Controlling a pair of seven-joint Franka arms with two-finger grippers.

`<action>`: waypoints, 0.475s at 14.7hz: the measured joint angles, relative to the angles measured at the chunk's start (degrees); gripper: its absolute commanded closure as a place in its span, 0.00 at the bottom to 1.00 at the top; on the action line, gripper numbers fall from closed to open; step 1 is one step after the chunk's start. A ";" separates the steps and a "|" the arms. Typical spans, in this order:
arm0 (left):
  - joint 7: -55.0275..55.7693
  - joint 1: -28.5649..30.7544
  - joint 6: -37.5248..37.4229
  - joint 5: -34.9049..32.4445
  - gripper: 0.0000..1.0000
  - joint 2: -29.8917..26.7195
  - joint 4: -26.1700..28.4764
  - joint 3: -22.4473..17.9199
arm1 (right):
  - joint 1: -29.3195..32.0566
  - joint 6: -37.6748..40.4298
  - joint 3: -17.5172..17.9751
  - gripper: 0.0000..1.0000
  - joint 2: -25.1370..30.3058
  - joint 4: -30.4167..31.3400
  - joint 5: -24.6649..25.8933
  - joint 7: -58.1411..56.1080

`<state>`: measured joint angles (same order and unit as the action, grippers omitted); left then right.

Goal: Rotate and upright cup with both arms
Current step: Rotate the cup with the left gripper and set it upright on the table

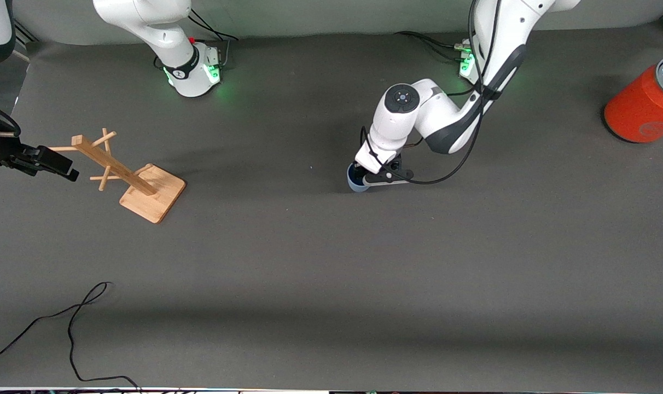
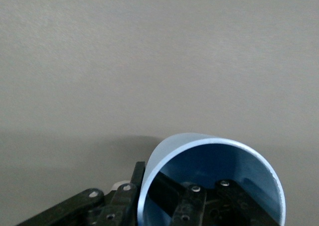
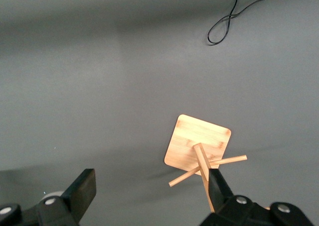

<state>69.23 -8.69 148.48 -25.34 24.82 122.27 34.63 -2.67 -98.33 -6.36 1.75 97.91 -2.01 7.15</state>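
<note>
The light blue cup (image 1: 355, 184) is at the table's middle, toward the left arm's end, with its mouth facing up. My left gripper (image 1: 371, 176) reaches down onto it. In the left wrist view the cup (image 2: 219, 161) shows its blue inside, and the left gripper (image 2: 151, 178) is shut on the rim wall, one finger inside and one outside. I cannot tell whether the cup's base rests on the mat. My right gripper (image 1: 63, 163) waits open and empty at the right arm's end, beside a wooden rack; its fingers stand wide apart in the right wrist view (image 3: 149, 188).
A wooden peg rack (image 1: 145, 189) stands at the right arm's end, also in the right wrist view (image 3: 199, 141). A large orange-red can (image 1: 646, 101) lies at the table's left edge. A black cable (image 1: 71, 323) loops near the front camera.
</note>
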 measured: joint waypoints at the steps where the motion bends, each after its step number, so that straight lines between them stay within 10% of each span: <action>1: 2.97 -0.01 0.01 -3.56 1.00 1.09 -0.01 -0.24 | 0.00 -0.67 0.00 0.00 0.02 0.52 0.00 0.00; 5: 7.13 -0.19 0.57 -8.24 1.00 3.96 -1.10 -0.51 | 0.00 -1.29 0.00 0.00 0.13 1.17 0.00 -0.03; 6: 7.18 -0.26 0.56 -8.35 0.89 4.06 -1.24 -0.52 | 0.00 -1.42 0.00 0.00 0.16 1.17 0.00 -0.06; 7: 7.20 -0.29 0.56 -8.42 0.39 4.09 -1.28 -0.53 | 0.00 -1.52 0.00 0.00 0.19 1.17 0.00 -0.13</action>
<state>76.43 -8.98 149.04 -33.76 28.91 120.99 34.10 -2.67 -99.85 -6.36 1.94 99.08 -2.01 7.02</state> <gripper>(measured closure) 0.925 0.000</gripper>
